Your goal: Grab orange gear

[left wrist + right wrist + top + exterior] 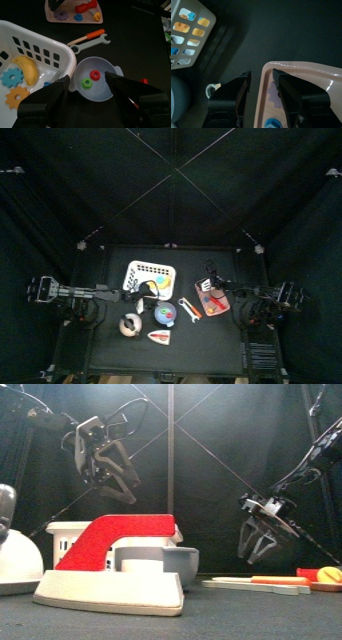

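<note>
The orange gear (17,97) is toothed and lies inside the white slotted basket (47,47), beside a blue gear (11,77) and a yellow curved piece (27,70). My left gripper (95,89) is open and empty, hovering over the basket's corner and the grey bowl (107,95). In the front view the left gripper (114,469) hangs high above the table. My right gripper (264,82) is open and empty above the edge of the pink tray (314,85). The right gripper also shows low at the right in the front view (261,539).
The grey bowl holds a red nut (95,74) and a green nut (86,82). An orange-handled screwdriver and a pale grey wrench (90,40) lie between the bowl and the pink tray (73,12), which holds small pieces. A red-and-white flat object (114,554) and a pale round object (164,313) lie near the front.
</note>
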{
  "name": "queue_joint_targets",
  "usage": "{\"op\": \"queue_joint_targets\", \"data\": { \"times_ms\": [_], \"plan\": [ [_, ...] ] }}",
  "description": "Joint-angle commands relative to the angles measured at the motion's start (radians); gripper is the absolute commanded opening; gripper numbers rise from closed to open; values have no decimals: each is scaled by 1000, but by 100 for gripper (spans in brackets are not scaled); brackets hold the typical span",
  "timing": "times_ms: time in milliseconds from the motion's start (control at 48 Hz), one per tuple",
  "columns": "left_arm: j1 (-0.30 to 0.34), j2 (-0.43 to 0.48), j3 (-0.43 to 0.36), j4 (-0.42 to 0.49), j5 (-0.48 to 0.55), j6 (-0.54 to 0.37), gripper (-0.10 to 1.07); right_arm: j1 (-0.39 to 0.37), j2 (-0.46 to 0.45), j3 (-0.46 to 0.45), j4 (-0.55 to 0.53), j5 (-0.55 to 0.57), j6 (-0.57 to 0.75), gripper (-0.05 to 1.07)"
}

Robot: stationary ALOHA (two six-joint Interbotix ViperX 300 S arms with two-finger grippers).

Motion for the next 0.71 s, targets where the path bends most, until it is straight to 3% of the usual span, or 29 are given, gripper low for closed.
{"op": "queue_joint_targets", "data": {
  "times_ms": [0, 312, 583, 688],
  "plan": [
    [25, -9, -12, -3, -2, 0, 93, 6, -15, -23, -9, -3, -2, 79],
    [236, 67, -57, -12, 118, 9, 94, 17, -21, -21, -63, -2, 2, 79],
    [290, 221, -150, 150, 299, 14, 95, 21, -23, -20, -74, -2, 2, 79],
    [296, 275, -193, 166, 377, 14, 95, 28, -20, -17, -72, -2, 3, 79]
  ]
}}
